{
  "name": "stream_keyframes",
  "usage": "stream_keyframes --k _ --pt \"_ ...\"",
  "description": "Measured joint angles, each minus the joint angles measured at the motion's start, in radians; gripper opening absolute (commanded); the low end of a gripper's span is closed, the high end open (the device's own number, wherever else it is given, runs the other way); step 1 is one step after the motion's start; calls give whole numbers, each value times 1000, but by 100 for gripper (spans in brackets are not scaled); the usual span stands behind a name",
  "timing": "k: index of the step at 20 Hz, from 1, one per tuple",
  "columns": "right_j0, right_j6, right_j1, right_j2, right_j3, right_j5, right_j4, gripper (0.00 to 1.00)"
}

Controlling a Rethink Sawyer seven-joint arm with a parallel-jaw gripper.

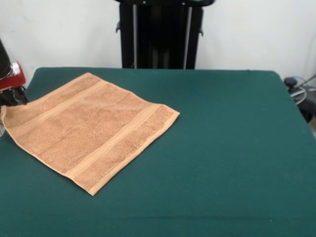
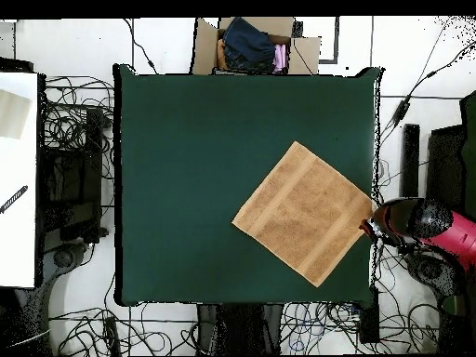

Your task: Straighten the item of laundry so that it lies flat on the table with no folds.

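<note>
The orange-tan towel (image 1: 94, 129) is seen spread as a diamond on the green tabletop (image 1: 232, 148), close to 1 side edge, and in the overhead view 1 of its corners (image 2: 365, 223) is met by the red and black arm (image 2: 437, 228). At that spot the hand (image 2: 375, 227) is found, but whether it is spread wide, narrowed, or holding the corner cannot be told from either view. In the front view that corner (image 1: 4, 114) is seen slightly raised at the table edge; the rest appears smooth, with 2 woven bands running straight across. The task is judged nearly complete, only this last corner being left to settle. To do it well, the corner should be drawn gently outward along the diagonal, lowered onto the felt, and released without being dragged, so that no fresh ripple is pushed back into the cloth.
</note>
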Motion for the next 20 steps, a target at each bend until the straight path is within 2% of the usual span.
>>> stream_keyframes --k 15,20 --pt "5 0 -19 -47 13 -2 0 100" --pt "11 0 -54 -52 53 -14 0 100"
